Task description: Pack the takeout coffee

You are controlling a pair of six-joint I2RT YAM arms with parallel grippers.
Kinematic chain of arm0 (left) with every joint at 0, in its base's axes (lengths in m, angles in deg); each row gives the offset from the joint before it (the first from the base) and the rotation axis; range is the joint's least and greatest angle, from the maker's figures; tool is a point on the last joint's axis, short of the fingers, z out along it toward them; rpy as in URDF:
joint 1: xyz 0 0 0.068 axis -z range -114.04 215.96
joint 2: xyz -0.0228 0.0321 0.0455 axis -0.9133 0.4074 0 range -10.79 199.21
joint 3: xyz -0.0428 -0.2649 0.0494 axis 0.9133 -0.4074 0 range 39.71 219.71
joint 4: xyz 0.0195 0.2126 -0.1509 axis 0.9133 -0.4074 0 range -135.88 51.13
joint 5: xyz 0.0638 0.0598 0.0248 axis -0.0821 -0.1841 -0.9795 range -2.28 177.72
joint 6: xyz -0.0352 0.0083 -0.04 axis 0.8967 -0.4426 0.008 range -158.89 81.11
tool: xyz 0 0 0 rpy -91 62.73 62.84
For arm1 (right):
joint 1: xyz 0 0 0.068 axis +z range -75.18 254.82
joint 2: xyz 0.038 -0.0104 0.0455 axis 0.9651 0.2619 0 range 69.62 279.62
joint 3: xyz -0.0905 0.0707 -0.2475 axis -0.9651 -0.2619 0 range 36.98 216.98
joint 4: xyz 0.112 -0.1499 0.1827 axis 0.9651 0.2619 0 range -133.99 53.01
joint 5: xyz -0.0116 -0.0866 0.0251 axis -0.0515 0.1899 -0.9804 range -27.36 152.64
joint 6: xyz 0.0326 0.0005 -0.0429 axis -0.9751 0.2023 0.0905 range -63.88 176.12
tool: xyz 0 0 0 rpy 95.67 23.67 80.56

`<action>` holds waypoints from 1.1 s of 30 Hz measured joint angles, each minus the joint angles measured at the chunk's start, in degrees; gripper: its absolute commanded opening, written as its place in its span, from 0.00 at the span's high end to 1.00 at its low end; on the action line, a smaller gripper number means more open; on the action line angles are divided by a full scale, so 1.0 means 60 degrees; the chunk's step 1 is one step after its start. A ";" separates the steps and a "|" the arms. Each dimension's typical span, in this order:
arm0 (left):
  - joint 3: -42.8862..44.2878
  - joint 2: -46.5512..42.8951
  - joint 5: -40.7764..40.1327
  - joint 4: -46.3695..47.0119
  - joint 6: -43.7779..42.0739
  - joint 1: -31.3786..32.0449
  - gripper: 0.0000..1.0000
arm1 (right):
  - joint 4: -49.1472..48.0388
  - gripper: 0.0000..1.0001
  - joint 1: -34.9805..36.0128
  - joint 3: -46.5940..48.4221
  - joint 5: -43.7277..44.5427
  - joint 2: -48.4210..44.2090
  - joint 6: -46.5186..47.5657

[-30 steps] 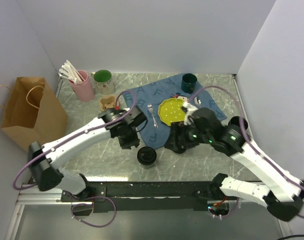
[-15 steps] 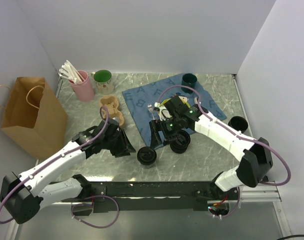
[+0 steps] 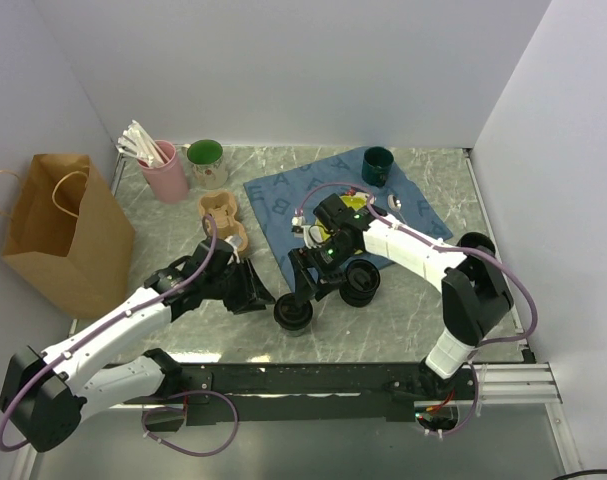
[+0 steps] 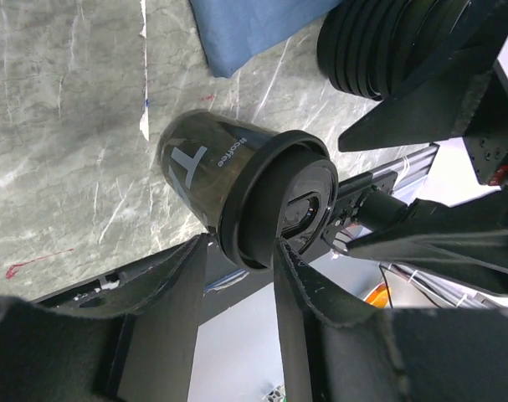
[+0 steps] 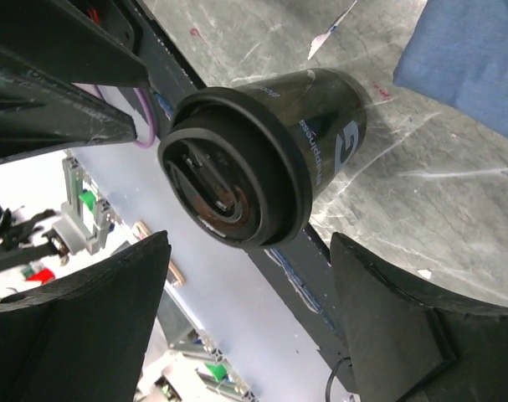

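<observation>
One takeout coffee cup [image 3: 293, 313], dark with white print and a black lid, stands near the table's front edge. In the left wrist view this cup [image 4: 237, 188] has its lid rim right at the tips of my left gripper [image 4: 241, 260], whose fingers stand apart. My right gripper [image 5: 245, 276] is wide open, with the same cup [image 5: 262, 159] just beyond its tips and untouched. From above, the left gripper [image 3: 266, 296] comes from the left and the right gripper [image 3: 295, 285] from behind. A stack of black cup [image 3: 360, 283] lids stands beside the right arm.
A tan cup carrier [image 3: 223, 218] lies left of the blue cloth [image 3: 283, 205]. A brown paper bag [image 3: 63, 230] stands at far left. At the back are a pink cup of utensils [image 3: 163, 168], a green mug [image 3: 205, 160] and a dark green mug [image 3: 377, 163]. Another black cup [image 3: 475, 245] sits right.
My left arm came down a little and turned its gripper to the front cup. The right arm swung in from the right and lowered its gripper behind that cup.
</observation>
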 measured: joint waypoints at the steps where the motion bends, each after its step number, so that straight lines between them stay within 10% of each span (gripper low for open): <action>1: 0.0000 0.0040 0.0029 0.0007 -0.0004 0.0000 0.57 | -0.0011 0.18 0.0000 0.0000 -0.0062 0.0095 0.0055; 33: -0.0831 -0.0426 0.0328 0.0302 0.0004 0.0000 0.56 | -0.1111 0.28 0.0280 -0.0576 -0.0444 0.0535 -0.0313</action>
